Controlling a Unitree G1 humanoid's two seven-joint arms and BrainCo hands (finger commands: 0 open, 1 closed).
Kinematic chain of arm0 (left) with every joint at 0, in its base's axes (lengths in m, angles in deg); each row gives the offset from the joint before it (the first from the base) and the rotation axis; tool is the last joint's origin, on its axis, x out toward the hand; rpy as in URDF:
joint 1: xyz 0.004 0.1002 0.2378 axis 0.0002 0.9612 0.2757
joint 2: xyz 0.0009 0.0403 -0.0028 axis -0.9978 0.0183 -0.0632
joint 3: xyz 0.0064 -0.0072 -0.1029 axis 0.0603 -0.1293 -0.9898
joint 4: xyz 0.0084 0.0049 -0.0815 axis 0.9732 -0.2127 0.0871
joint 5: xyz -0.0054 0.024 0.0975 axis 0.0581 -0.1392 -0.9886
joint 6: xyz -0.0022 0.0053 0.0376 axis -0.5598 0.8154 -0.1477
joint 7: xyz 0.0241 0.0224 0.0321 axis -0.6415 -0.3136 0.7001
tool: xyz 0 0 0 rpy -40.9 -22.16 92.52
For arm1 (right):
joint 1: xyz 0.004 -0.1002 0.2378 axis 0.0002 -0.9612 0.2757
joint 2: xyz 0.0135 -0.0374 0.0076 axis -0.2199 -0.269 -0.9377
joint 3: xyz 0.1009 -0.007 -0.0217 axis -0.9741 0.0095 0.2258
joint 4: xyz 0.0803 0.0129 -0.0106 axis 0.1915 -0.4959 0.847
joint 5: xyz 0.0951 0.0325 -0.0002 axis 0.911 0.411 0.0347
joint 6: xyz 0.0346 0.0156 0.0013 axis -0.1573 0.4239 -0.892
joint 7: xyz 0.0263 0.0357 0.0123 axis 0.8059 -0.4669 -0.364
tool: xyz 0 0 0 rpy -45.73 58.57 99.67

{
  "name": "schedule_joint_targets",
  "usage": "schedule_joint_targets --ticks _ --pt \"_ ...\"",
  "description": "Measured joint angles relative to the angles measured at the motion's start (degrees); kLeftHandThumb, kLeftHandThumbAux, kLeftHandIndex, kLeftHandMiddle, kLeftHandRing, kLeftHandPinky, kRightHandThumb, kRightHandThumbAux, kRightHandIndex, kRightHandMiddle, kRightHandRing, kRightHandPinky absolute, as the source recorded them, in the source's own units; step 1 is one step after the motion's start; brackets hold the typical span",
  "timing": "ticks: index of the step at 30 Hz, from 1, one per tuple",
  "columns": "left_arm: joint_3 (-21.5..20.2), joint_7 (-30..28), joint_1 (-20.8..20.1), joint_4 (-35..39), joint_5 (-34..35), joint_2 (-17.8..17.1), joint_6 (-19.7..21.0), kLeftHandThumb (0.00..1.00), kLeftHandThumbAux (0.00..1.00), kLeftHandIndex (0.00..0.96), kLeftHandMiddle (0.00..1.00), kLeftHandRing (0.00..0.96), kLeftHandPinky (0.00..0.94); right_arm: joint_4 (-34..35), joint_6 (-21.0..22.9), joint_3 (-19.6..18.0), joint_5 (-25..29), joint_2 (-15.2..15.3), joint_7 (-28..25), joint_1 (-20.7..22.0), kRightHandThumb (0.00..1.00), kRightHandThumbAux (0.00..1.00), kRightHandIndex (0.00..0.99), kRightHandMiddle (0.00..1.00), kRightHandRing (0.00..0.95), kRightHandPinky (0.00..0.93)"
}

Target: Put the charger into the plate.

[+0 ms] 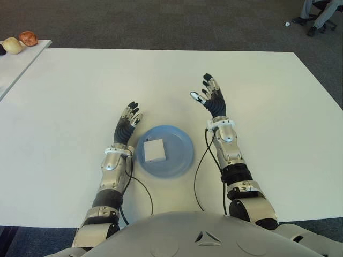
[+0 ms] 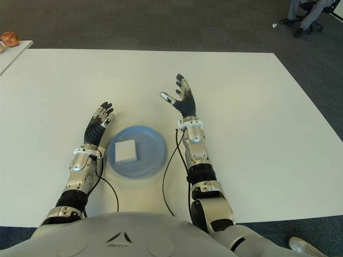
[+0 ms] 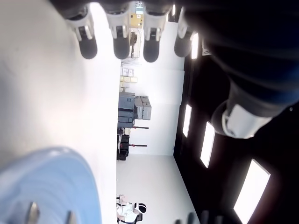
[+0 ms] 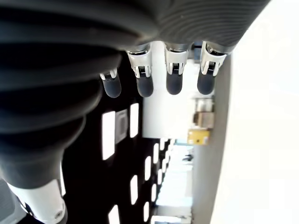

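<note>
A white square charger [image 1: 154,150] lies flat inside the blue plate [image 1: 179,158] on the white table [image 1: 64,107], just in front of me. My left hand [image 1: 128,119] shows just left of the plate, fingers stretched out and holding nothing. My right hand [image 1: 209,96] is raised beyond the plate's right side, fingers spread, palm empty. In the left wrist view the plate's rim [image 3: 46,186] is visible below the straight fingers [image 3: 120,44]. The right wrist view shows only extended fingers [image 4: 173,79] with nothing in them.
A second table [image 1: 16,61] at the far left carries two round fruit-like objects [image 1: 20,42]. Dark carpet surrounds the table. A person's legs and a chair [image 1: 319,13] are at the far right corner. Black cables [image 1: 201,166] run from both wrists over the table's near edge.
</note>
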Motion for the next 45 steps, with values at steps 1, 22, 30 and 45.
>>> schedule_joint_targets --ticks 1,22,30,45 --pt "0.0 0.0 0.0 0.0 0.0 0.0 0.0 0.0 0.55 0.009 0.084 0.066 0.063 -0.9 -0.2 -0.3 0.5 -0.1 -0.4 0.1 0.038 0.744 0.007 0.019 0.0 0.0" --pt "0.1 0.0 0.2 0.2 0.0 0.0 0.1 0.0 0.558 0.009 0.082 0.064 0.059 -12.6 -4.0 -3.8 4.4 2.0 -8.6 -2.0 0.0 0.782 0.02 0.033 0.0 0.013" --pt "0.1 0.0 0.1 0.2 0.0 0.0 0.1 0.0 0.558 0.006 0.08 0.058 0.052 -14.3 -4.1 -3.9 4.5 2.4 -10.0 -1.2 0.0 0.759 0.024 0.04 0.0 0.007" --pt "-0.2 0.0 0.1 0.0 0.0 0.0 0.2 0.0 0.565 0.013 0.086 0.062 0.05 -26.5 -9.2 -4.8 4.5 3.4 -13.0 4.6 0.0 0.722 0.024 0.049 0.0 0.0"
